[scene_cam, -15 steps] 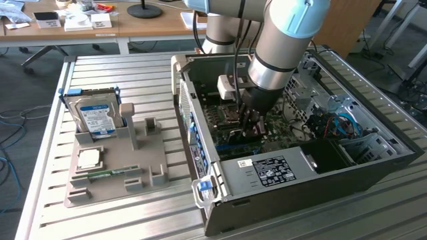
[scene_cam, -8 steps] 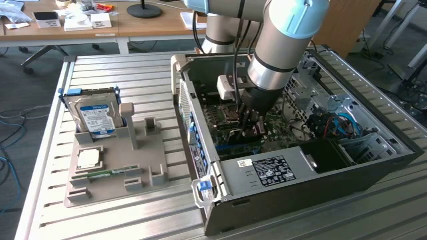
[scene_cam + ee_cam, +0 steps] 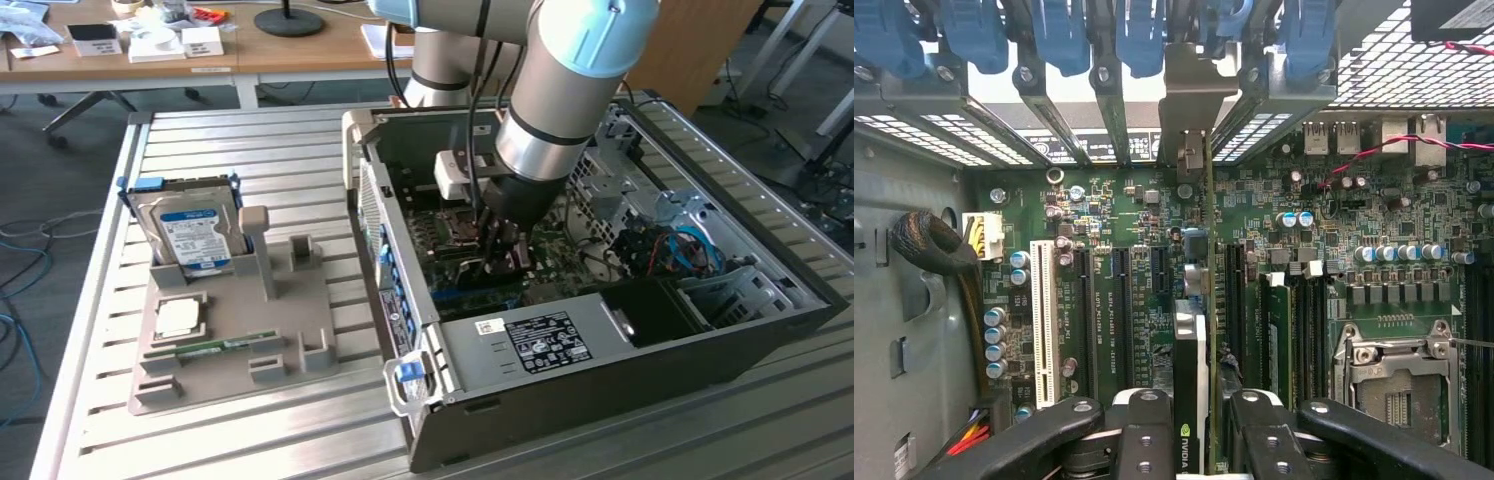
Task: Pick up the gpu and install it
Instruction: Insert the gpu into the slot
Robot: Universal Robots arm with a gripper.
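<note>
Arm reaches down into the open computer case point(image 3: 587, 330), which lies on its side on the slatted metal worktop point(image 3: 267, 430). The pincer point(image 3: 501, 262) sits low over the green motherboard point(image 3: 567, 262), near the middle of the case. In the wrist view the pincer point(image 3: 1194, 425) is part-closed on the gpu point(image 3: 1197, 330): the card stands on edge between the two black fingers point(image 3: 1144, 430), which press on its two faces. The card is seen edge-on, thin green board with a black block on one face, running from the pincer up to its silver end bracket point(image 3: 1197, 100). The bracket lies in line with the row of rear slot openings and blue clips point(image 3: 1059, 35) at the case wall. The card's lower edge lies along a black expansion slot on the motherboard point(image 3: 1114, 300), between the other black slots and the memory slots; whether it is fully seated I cannot tell. A white slot point(image 3: 1041, 310) lies off to one side, the processor socket point(image 3: 1394, 385) to the other. On the exterior view's left, well apart from the case, a grey parts tray point(image 3: 227, 340) rests on the worktop. It carries a hard drive point(image 3: 191, 232) with a blue and white label standing upright, a processor chip point(image 3: 178, 318) lying flat, and a narrow green memory stick point(image 3: 220, 347) near the tray's front.
</note>
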